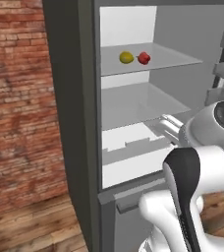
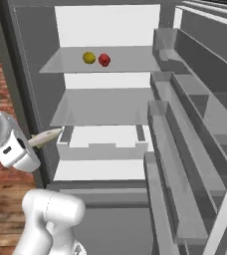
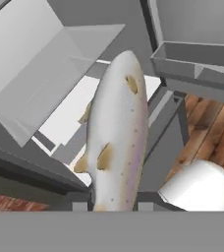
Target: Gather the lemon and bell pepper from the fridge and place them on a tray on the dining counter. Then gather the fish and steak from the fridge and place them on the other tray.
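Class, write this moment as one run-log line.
gripper: shut on fish | fish: outside fridge, at its open front | lemon, bell pepper: upper shelf

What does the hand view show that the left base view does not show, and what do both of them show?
Hand view: the speckled skin and pale fins of the fish, which the tool holds, and a strip of wooden floor beside the door bins. Left base view: the lemon and the bell pepper side by side on the upper glass shelf, and a brick wall. Both: the fish, the open fridge and its white inside.
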